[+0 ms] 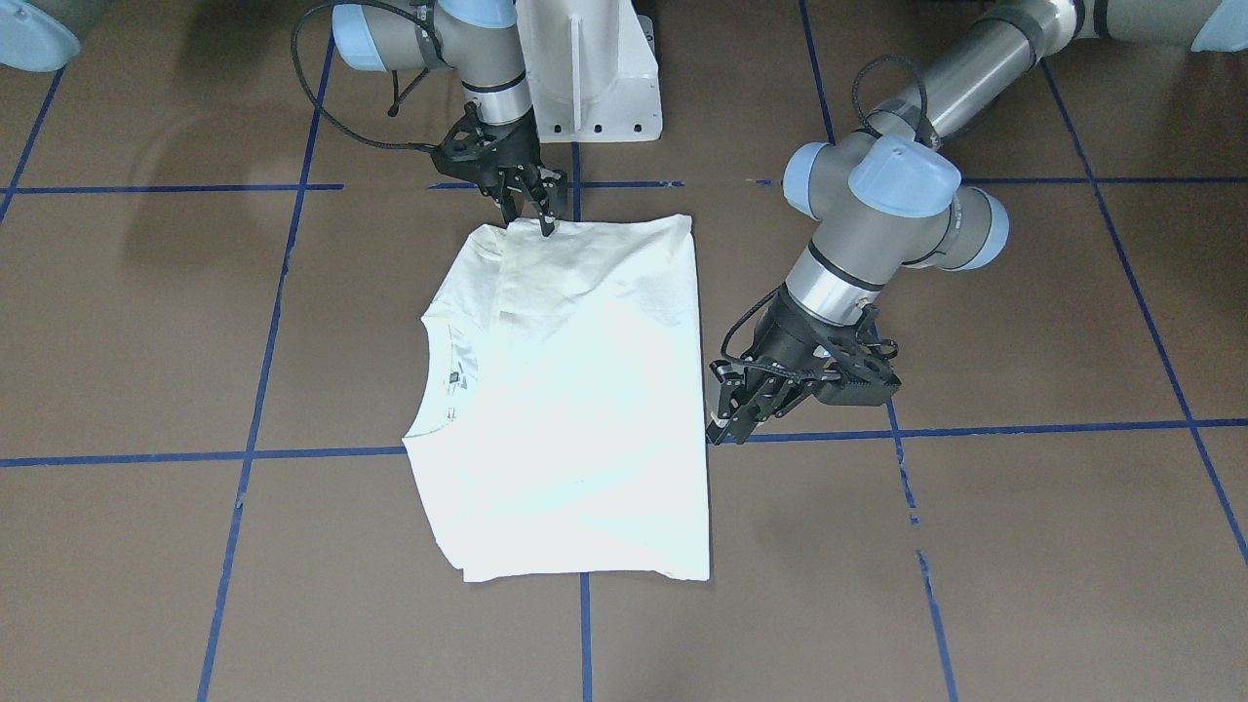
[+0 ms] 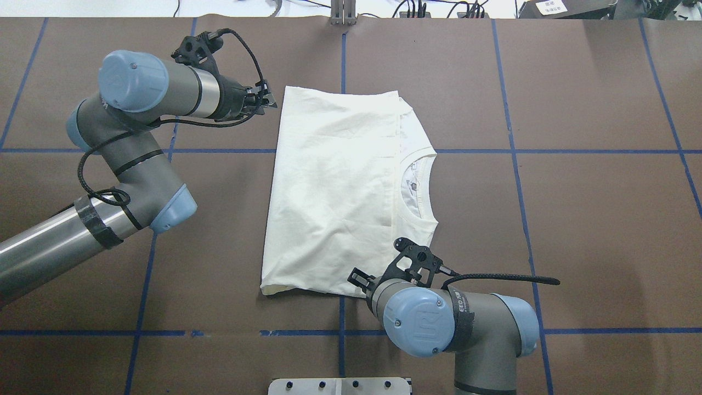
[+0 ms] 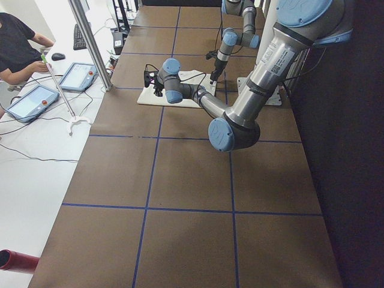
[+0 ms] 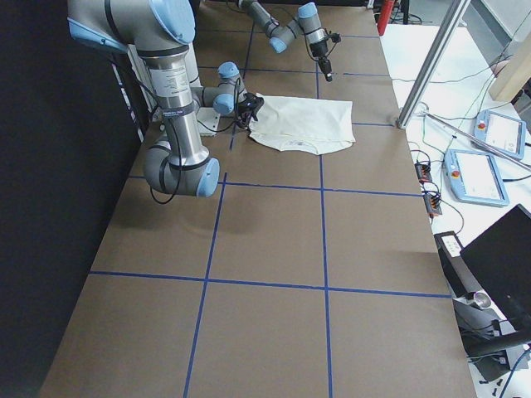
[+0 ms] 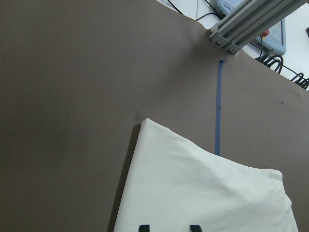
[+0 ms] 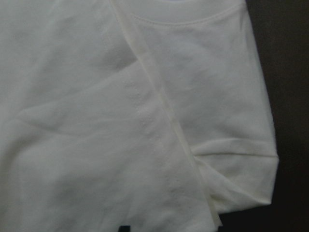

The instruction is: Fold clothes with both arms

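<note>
The left gripper [image 2: 270, 101] is just beside the far left corner of the folded cream T-shirt [image 2: 334, 192], fingers spread; the T-shirt lies flat on the brown table [image 2: 576, 219], collar toward the right; the right gripper [image 1: 539, 219] touches its near edge; whether it pinches, I cannot tell.

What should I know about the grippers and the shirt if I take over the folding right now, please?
Left gripper: open and empty, by the T-shirt's far corner on the robot's left.
Right gripper: at the shirt's near edge; I cannot tell whether it grips.
Shirt: flat on the table, collar toward the robot's right.
Done: a layer is folded over almost to the collar, no sleeve sticks out, and the shape is roughly a rectangle.
Left: probably one more fold. Check the right gripper's hold first.
</note>
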`<state>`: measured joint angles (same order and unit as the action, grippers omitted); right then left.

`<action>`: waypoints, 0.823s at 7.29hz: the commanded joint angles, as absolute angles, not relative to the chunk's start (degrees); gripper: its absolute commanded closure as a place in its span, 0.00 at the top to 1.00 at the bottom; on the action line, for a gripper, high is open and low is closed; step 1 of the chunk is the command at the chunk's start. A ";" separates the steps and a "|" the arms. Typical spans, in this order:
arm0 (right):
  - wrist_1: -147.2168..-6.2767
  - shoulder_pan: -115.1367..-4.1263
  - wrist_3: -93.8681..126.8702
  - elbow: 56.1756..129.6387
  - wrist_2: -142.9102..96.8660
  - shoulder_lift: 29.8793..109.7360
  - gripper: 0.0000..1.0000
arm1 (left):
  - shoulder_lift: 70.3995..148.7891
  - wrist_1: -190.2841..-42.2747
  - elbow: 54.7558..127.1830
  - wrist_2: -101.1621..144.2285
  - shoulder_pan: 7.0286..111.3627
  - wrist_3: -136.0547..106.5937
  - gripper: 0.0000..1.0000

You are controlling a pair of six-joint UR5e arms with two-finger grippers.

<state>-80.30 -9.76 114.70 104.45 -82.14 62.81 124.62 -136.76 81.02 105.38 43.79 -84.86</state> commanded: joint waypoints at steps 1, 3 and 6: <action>-80.42 -10.10 114.70 104.85 -82.18 63.54 0.66 | 124.63 -136.76 80.95 105.38 43.68 -84.99 0.39; -80.42 -10.11 114.79 104.85 -82.18 63.54 0.00 | 124.63 -136.76 80.86 105.38 43.59 -84.99 0.40; -80.59 -10.11 114.70 105.47 -81.91 63.90 0.00 | 124.72 -136.76 80.86 105.29 43.51 -85.08 0.41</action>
<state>-80.46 -10.10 114.77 105.11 -82.02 63.78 124.68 -136.76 80.87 105.36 43.54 -85.05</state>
